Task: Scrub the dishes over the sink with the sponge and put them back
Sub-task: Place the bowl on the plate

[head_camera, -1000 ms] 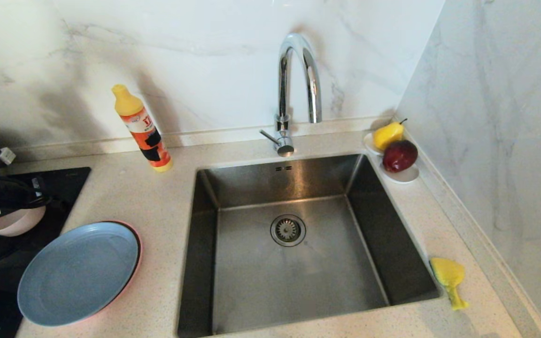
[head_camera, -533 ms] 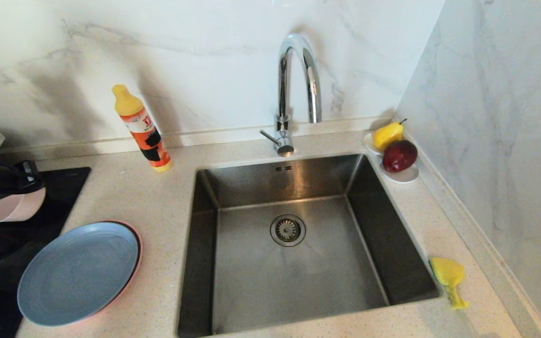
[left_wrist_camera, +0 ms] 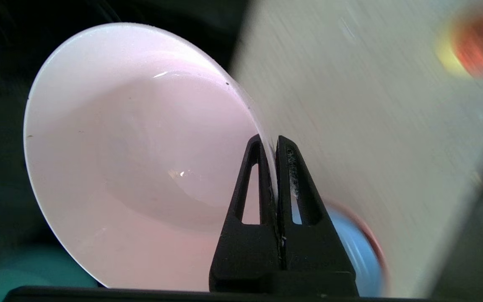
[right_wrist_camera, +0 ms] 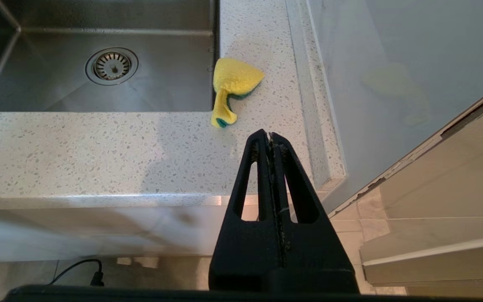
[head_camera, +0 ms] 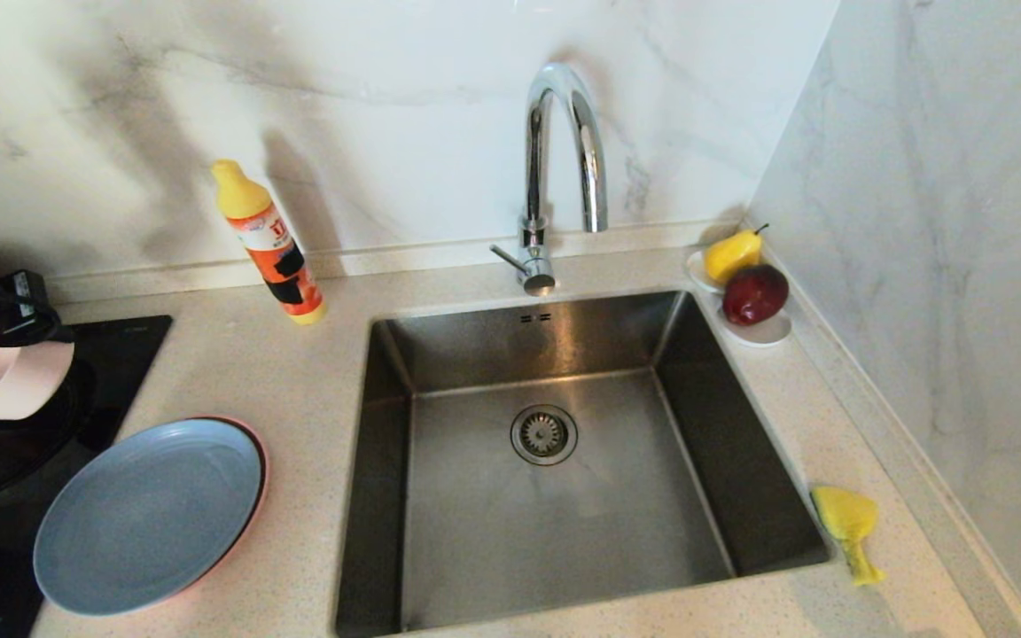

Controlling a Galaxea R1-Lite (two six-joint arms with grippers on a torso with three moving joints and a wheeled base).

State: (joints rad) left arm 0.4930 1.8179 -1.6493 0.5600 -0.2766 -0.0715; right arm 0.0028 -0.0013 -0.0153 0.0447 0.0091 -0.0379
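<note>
right gripper (right_wrist_camera: pixel 270 136) closed off counter (right_wrist_camera: pixel 99 147) edge, sponge (right_wrist_camera: pixel 233 86) crumpled beside sink (right_wrist_camera: pixel 99 92), drain (right_wrist_camera: pixel 111 66)

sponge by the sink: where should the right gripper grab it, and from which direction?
Grip the sponge across its broad, puffed yellow body, not the thin twisted tail that points toward the counter's front edge. It lies flat on the counter right of the sink, clear of everything, so coming straight down from above looks best. The right gripper is shut and would need to open first.

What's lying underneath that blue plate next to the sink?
Under the grey-blue plate a salmon-pink plate peeks out as a thin rim along its far and right edge. The rest of it is covered.
</note>
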